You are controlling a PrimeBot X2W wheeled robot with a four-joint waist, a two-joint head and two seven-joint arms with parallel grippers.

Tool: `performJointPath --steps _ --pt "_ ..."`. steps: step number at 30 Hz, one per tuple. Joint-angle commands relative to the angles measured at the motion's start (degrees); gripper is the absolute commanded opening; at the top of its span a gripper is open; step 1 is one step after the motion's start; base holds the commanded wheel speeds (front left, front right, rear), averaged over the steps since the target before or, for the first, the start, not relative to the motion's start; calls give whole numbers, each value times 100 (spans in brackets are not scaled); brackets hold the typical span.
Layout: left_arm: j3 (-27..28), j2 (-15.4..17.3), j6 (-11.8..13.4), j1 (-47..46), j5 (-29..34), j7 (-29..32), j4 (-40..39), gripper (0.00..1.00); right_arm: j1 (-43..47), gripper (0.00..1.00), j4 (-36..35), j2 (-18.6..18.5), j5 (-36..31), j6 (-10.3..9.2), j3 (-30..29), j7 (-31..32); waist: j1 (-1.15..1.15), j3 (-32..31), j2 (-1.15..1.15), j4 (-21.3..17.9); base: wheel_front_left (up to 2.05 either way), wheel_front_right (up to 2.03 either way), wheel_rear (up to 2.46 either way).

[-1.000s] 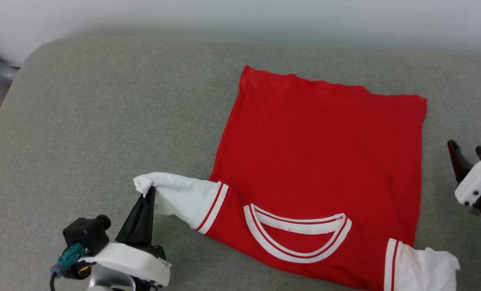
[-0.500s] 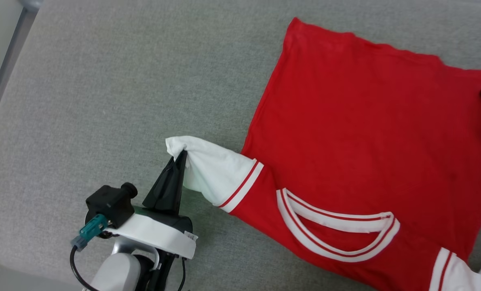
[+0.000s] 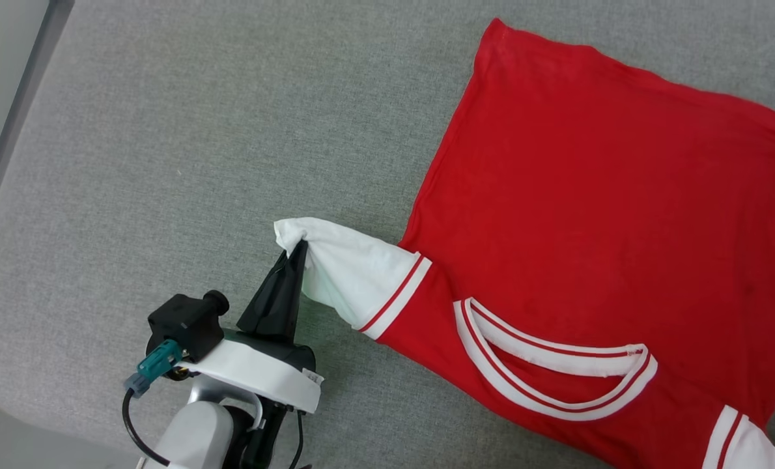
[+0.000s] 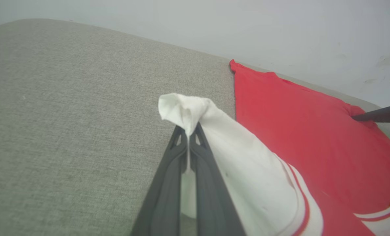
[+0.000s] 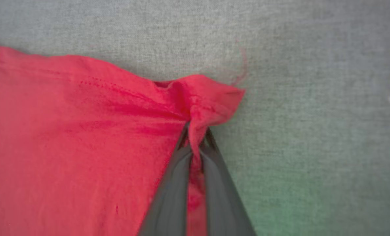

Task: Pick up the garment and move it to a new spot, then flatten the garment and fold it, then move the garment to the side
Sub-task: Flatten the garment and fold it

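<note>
The garment [image 3: 589, 228] lies spread on the grey fabric-covered counter [image 3: 166, 130], plain red side up, with its striped collar [image 3: 550, 381] nearest the robot. To the left of the collar, the left hand [image 3: 299, 251] is closed on the bunched tip of the white sleeve [image 3: 345, 273] and lifts it just off the counter. At the end of the garment far from the collar and to its right, the right hand [image 5: 196, 131] is clamped on the red hem corner [image 5: 211, 98], which puckers around the fingers. The body of the shirt looks largely flat and no fold shows. By that reading the work is at the smoothing stage or just starting the fold. The folding itself and the move to the side are not yet done.
</note>
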Motion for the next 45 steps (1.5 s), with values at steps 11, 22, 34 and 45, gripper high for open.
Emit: performJointPath --steps 11,22,34,45 --pt "165 171 266 358 -46 48 77 0 684 0 -839 -313 76 -7 554 -21 0 -914 0 -462 0 0 0" --pt "479 432 568 1034 -216 158 -93 0 2726 0 -2831 -106 449 -6 309 385 0 -1747 0 -1359 0 0 0" --pt "564 531 755 1588 -396 387 -5 0 5299 0 -4139 965 490 -6 -240 406 0 -2323 0 -2031 0 0 0" --pt "513 562 709 1669 -491 466 156 0 6114 100 -4002 1603 868 -5 -119 -1118 0 -2490 0 -2029 0 0 0"
